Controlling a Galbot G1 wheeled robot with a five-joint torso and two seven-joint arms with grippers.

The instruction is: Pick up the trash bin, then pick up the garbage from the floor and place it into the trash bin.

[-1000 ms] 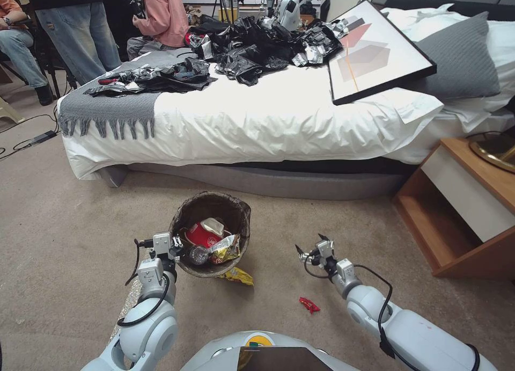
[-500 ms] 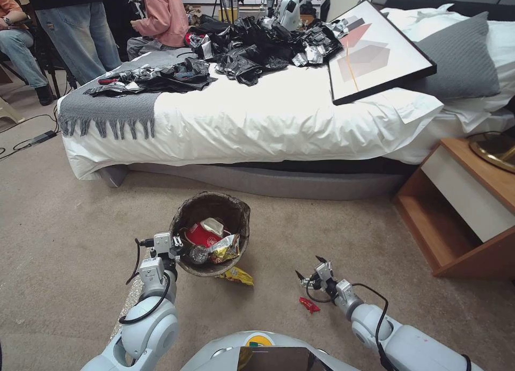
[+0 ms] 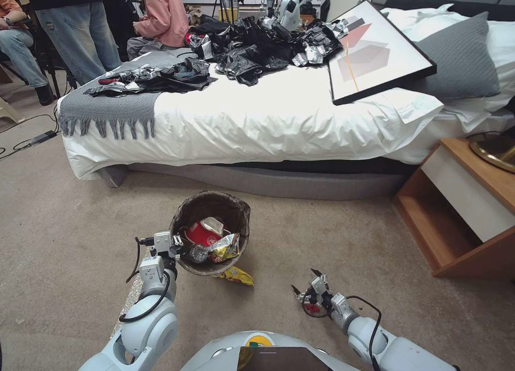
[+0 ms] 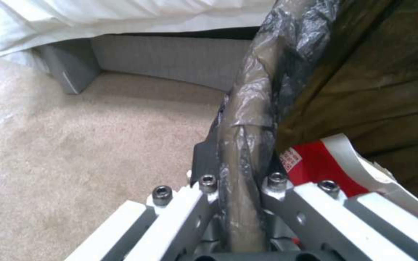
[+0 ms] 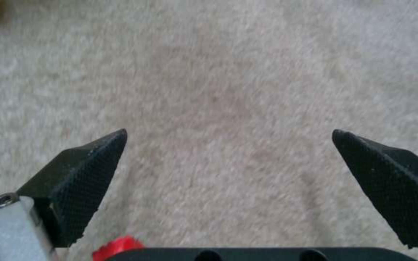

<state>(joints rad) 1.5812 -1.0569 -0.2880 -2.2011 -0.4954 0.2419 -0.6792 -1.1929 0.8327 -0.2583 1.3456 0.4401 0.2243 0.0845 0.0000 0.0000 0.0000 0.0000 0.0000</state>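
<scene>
Trash bin [image 3: 214,231], crinkly-lined rim pinched by left gripper [image 3: 173,246]; right gripper [image 3: 306,283] jaws spread.

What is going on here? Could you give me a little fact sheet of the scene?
Left gripper: fingers shut on the trash bin rim, holding it off the carpet
Bin contents: red-and-white cup, gold wrapper
Right gripper: fingers open, low over the carpet
Red wrapper: on the carpet beside the right gripper
Yellow wrapper: on the carpet beside the bin
</scene>
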